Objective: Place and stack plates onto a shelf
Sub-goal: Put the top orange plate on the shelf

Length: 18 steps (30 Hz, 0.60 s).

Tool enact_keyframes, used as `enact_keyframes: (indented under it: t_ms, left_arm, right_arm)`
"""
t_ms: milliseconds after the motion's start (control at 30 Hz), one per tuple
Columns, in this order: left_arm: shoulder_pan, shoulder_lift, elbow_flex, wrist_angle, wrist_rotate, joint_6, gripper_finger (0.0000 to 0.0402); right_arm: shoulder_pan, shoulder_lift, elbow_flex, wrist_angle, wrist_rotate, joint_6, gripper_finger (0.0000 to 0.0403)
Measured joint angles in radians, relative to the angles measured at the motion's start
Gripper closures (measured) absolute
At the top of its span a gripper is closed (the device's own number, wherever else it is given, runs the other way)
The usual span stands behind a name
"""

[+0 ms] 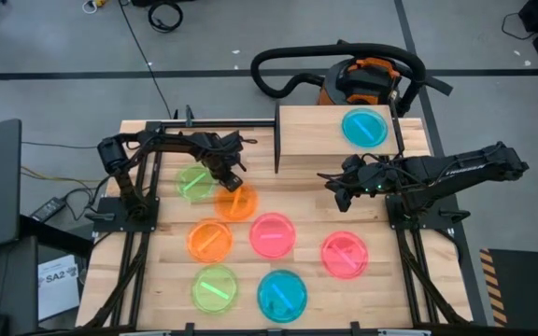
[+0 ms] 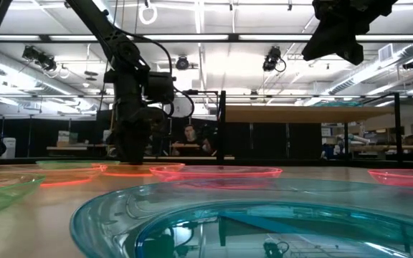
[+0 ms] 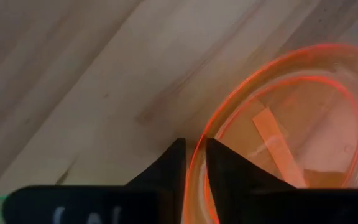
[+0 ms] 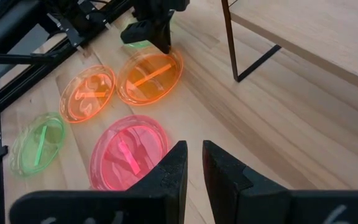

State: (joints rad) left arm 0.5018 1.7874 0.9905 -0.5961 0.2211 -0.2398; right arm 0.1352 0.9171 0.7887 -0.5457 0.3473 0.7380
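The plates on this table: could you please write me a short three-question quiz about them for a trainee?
1. True or false: a teal plate lies on the shelf.
2. How many plates lie on the table, not the shelf?
3. Which rim sits between the fingers of the left claw: A green plate, B orange plate, C pink plate?
Key: 1 true; 2 seven; 3 B.
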Motion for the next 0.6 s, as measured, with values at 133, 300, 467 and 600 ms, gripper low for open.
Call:
enact_keyframes:
  t_ms: [133,300,467,600]
  left_arm:
    - [0.000,0.000,0.000,0.000,0.002,0.000,0.0368]
    - [0.000,0.000,0.000,0.002,0.002,0.000,0.0389]
    - [0.000,0.000,0.000,0.001,0.001,0.000,0.0391]
    - [0.000,0.000,0.000,0.001,-0.001,0.000,0.0391]
  right_arm:
    - [0.000,0.000,0.000,0.000,0.000,0.000,0.0346]
    - [0.000,0.000,0.000,0.000,0.000,0.000,0.0346]
    - [0.000,0.000,0.000,0.000,0.000,0.000,0.0346]
    - [0.000,0.000,0.000,0.000,0.000,0.000,0.0346]
